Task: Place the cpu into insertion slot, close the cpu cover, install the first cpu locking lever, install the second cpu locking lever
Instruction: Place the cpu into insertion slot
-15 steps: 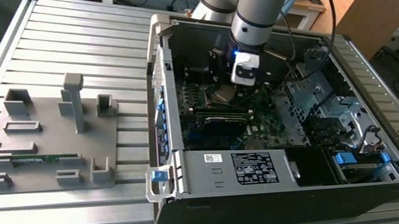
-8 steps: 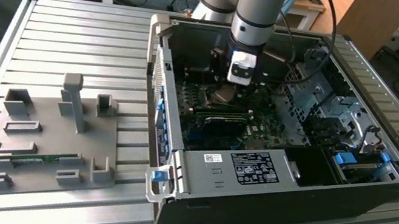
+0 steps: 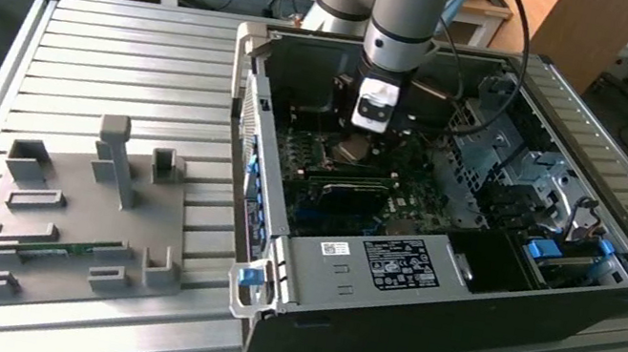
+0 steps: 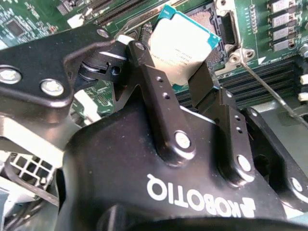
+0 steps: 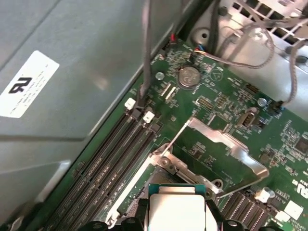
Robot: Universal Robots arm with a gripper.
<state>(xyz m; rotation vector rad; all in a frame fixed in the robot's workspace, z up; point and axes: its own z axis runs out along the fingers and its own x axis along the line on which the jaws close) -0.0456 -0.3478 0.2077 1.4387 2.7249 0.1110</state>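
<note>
Exterior view: fixture tray (image 3: 70, 167) on exterior view's left, pc case (image 3: 417, 325) right of it, gripper (image 3: 359, 140) inside.
Second wrist view: fingers (image 4: 154, 82) pinch cpu (image 4: 185, 45) btwn them, over socket (image 4: 216, 19).
First wrist view: cpu cover (image 5: 231, 144) flipped open, just past cpu.

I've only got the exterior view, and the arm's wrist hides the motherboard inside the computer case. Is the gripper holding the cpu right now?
Observer: Yes. In the second wrist view the gripper is shut on the cpu, clamping it by two opposite edges.
Operator: And the cpu cover, is it up or down?
Observer: Up. In the first wrist view the cpu cover stands raised open, not down over the cpu.
</note>
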